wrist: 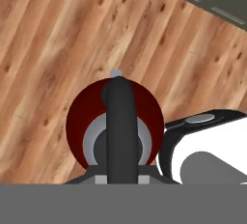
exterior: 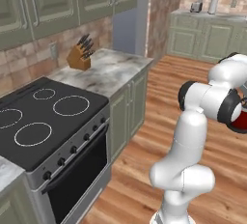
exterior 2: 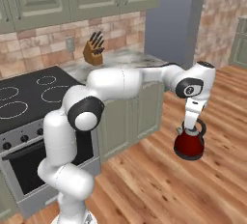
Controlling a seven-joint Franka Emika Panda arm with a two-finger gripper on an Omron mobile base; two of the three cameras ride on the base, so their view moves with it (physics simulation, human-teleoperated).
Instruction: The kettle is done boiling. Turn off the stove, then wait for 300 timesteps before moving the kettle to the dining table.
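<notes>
The red kettle (exterior 2: 189, 145) hangs over the wood floor, well to the right of the stove (exterior 2: 29, 97). My gripper (exterior 2: 190, 127) is shut on its arched handle from above. In the hand view the dark handle (wrist: 120, 121) runs up the middle over the red body (wrist: 77, 119), with my gripper (wrist: 119, 178) closed around it. A red sliver of the kettle (exterior: 240, 121) shows behind the arm's elbow. The stove (exterior: 48, 117) has four bare white-ringed burners and a row of black knobs (exterior: 72, 149). The dining table is out of view.
A knife block (exterior: 80, 54) stands on the marbled counter (exterior: 113, 71) right of the stove. Green cabinets line the wall. A far counter (exterior: 207, 15) carries a toaster (exterior: 195, 7). Open wood floor (exterior 2: 159, 189) lies under the kettle.
</notes>
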